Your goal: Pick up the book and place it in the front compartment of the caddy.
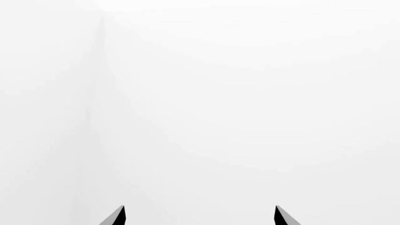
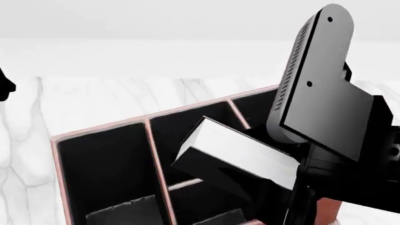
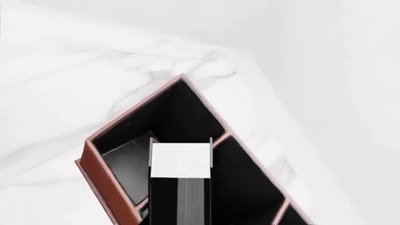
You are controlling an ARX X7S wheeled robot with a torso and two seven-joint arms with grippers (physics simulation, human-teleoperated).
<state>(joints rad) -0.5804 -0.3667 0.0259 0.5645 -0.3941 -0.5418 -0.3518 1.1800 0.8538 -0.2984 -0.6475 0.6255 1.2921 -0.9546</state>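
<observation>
My right gripper [image 2: 299,183] is shut on the book [image 2: 234,157], a black book with white page edges. It holds the book tilted above the caddy [image 2: 59,154], a reddish-brown box with black lining. The book's free end hangs over the front compartment [image 2: 170,133], the middle cell behind the low cross divider [image 2: 182,184]. In the right wrist view the book [image 3: 181,161] reaches out over the caddy [image 3: 100,176], and my own fingers are hidden behind it. My left gripper [image 1: 200,216] is open and empty, facing a blank white wall.
The caddy stands on a white marble tabletop [image 2: 93,101] with a white wall behind. The long side cell [image 2: 103,164] is empty. A black part of my left arm [image 2: 5,86] shows at the far left edge.
</observation>
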